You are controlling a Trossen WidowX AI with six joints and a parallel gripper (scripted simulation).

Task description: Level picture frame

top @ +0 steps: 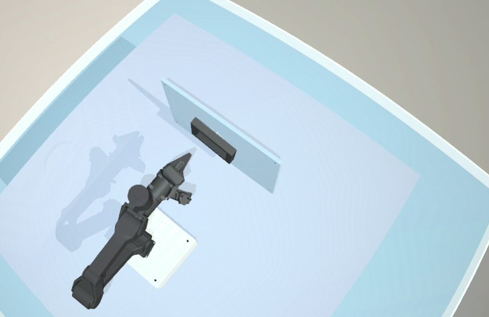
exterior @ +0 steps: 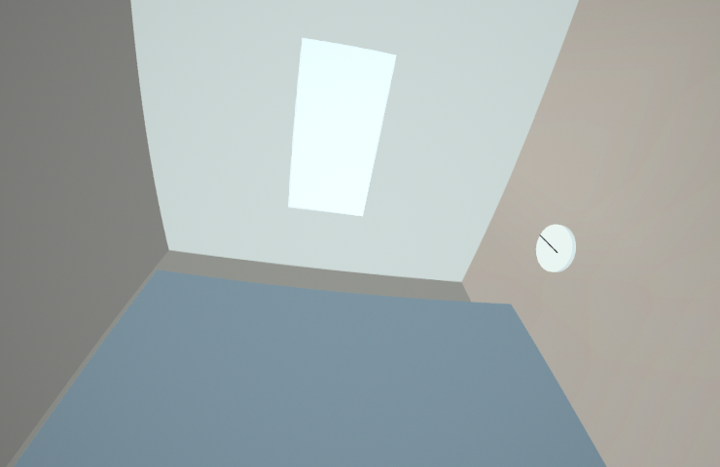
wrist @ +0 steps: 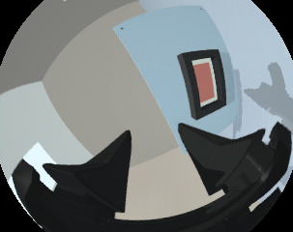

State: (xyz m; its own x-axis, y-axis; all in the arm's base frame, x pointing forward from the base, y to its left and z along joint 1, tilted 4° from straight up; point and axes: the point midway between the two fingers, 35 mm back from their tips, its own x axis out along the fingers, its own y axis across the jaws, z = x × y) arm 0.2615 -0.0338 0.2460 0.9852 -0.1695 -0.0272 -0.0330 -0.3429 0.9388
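Note:
The dark picture frame [top: 211,134] [wrist: 190,87], with a red picture in a pale border, hangs on the front of the light blue wall board [top: 256,164] [wrist: 156,53]. A small pale screw tip [top: 217,132] shows just above the frame's upper edge. In the top view the frame runs almost parallel to the board's top edge; these slanted views do not show clearly how far it tilts. My gripper [top: 189,154] [wrist: 155,128] is open and empty, in front of the board and off the frame, its tips apart. The notched strip is hidden.
The white base plate [top: 174,257] lies under the arm. The board stands upright on the pale floor mat [top: 308,224]. The exterior view shows a blue surface [exterior: 328,385], a ceiling light [exterior: 339,126] and a round clock [exterior: 554,261], with no arm or frame.

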